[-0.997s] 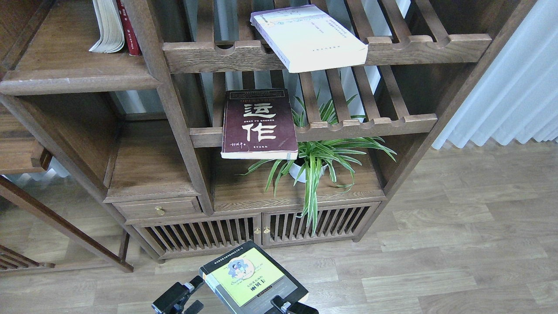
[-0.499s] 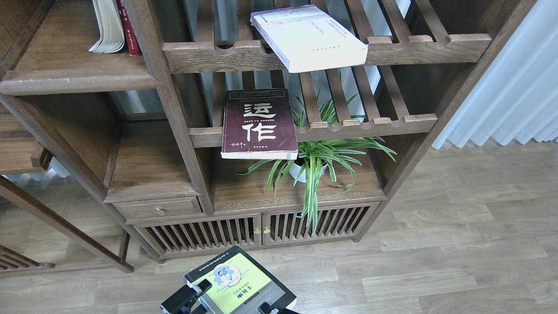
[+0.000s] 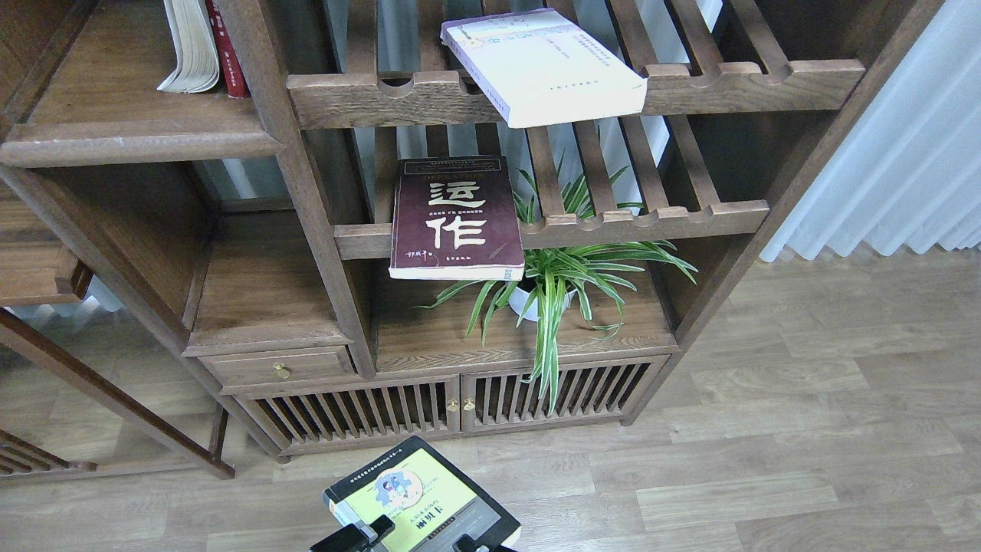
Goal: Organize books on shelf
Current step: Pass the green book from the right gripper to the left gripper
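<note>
The black-grey book with a yellow-green panel (image 3: 421, 506) is held low over the floor at the bottom centre. My right gripper (image 3: 475, 547) shows only as a sliver at the book's near edge and grips it. My left gripper (image 3: 360, 538) reaches over the book's near-left edge, with one finger on the cover; its jaw state is unclear. The maroon book with white characters (image 3: 456, 218) lies flat on the lower slatted rack. The white-lavender book (image 3: 544, 65) lies flat on the upper slatted rack. The solid shelf (image 3: 130, 123) is at upper left.
Two other books (image 3: 201, 46) stand at the back of the solid shelf. A potted spider plant (image 3: 552, 284) stands under the lower rack. Cabinet doors (image 3: 452, 402) and a drawer (image 3: 280, 366) are below. A white curtain (image 3: 904, 153) hangs at right over wooden floor.
The black-grey book has moved left and slightly down with the right gripper. The left gripper has slid right, from beside the book's left edge onto its cover.
</note>
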Tool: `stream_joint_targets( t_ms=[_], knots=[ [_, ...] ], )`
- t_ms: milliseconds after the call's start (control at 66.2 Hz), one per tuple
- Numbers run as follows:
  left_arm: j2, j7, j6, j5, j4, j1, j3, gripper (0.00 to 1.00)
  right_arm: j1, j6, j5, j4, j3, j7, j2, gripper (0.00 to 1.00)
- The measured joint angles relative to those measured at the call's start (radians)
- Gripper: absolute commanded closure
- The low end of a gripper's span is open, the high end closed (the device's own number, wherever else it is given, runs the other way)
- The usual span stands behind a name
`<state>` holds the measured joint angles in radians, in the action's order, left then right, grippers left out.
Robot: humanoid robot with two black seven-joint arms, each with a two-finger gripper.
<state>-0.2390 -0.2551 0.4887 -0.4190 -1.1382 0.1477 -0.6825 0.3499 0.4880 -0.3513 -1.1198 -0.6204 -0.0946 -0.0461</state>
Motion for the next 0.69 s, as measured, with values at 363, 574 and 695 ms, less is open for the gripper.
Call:
stream_joint_targets(
  t_ms=[363,574,695],
  knots=[
    [0.000,-0.008,0.000,-0.001,-0.001,0.001,-0.003,0.76,0.005,0.000,0.013,0.000,0.000,0.000,0.003,0.94],
    [-0.006,-0.017,0.000,-0.019,-0.002,0.002,-0.008,0.85,0.010,0.000,0.014,0.000,0.000,0.000,0.008,0.86],
    [-0.026,-0.018,0.000,-0.025,-0.003,0.001,-0.009,0.88,0.010,0.000,0.015,0.000,-0.002,0.000,0.012,0.60]
  ],
)
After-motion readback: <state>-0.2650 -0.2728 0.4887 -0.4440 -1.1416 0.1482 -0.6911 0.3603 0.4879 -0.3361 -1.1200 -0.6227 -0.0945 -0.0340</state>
